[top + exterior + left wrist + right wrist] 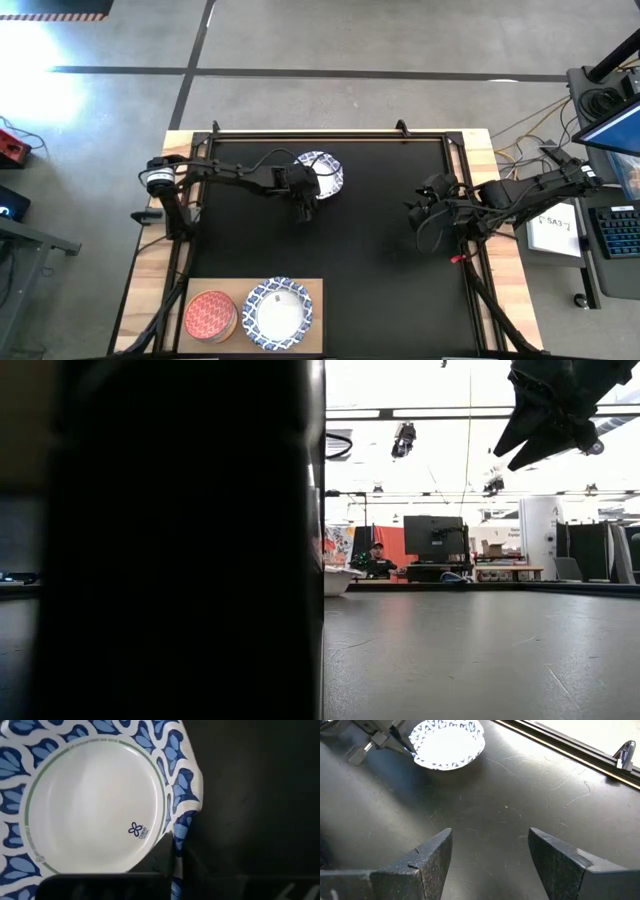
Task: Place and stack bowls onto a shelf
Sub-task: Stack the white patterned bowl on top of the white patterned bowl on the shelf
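A white bowl with a blue patterned rim (pixel 322 170) sits on the black mat toward the table's far side and fills the left wrist view (pixel 95 800). My left gripper (pixel 303 198) is over the bowl's near-left rim, pointing down, shut on it. My right gripper (pixel 418 215) hangs open above the bare mat on the right (pixel 490 855), touching nothing. The light-wood shelf (pixel 315 288) lies at the table's near edge. On it stand a red-pink bowl (pixel 208 316) and a white, blue-rimmed bowl (pixel 280 313). The other bowls are hidden. My left gripper holds the bowl by its patterned rim (pixel 181 832), coming from above and pointing down. One dark finger (pixel 162 857) stands inside the bowl; the other is hidden behind the rim. The rim is dented inward at the hold. Whether the bowl is lifted clear of the mat, I cannot tell.
The black mat (pixel 380 260) spreads open between the two grippers and the shelf. A raised frame rail (pixel 560 745) runs along the far edge. In the low view a dark mass (pixel 160 540) close to the camera blocks the left half. A person sits far off in the room (pixel 378 563).
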Available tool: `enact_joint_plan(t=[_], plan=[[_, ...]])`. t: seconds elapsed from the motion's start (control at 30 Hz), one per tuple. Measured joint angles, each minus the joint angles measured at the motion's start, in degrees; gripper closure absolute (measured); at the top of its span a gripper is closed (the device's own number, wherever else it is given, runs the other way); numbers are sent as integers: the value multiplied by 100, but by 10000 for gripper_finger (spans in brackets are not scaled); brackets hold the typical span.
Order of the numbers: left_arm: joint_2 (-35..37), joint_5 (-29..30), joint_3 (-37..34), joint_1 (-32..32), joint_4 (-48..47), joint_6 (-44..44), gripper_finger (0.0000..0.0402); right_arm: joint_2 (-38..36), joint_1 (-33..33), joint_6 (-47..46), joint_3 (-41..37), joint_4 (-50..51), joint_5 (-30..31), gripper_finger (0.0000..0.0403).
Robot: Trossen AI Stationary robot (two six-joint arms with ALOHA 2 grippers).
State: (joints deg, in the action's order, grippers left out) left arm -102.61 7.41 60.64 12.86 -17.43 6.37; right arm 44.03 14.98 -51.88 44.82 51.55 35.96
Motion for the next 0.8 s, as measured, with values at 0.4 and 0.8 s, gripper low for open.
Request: enact_joint_plan(t=[0.4, 0.8], plan=[[559, -233, 140, -93, -191, -182, 400, 0, 0, 0, 0, 0, 1, 154], [1814, -214, 147, -967, -906, -702, 401, 0, 0, 0, 0, 0, 1, 154]])
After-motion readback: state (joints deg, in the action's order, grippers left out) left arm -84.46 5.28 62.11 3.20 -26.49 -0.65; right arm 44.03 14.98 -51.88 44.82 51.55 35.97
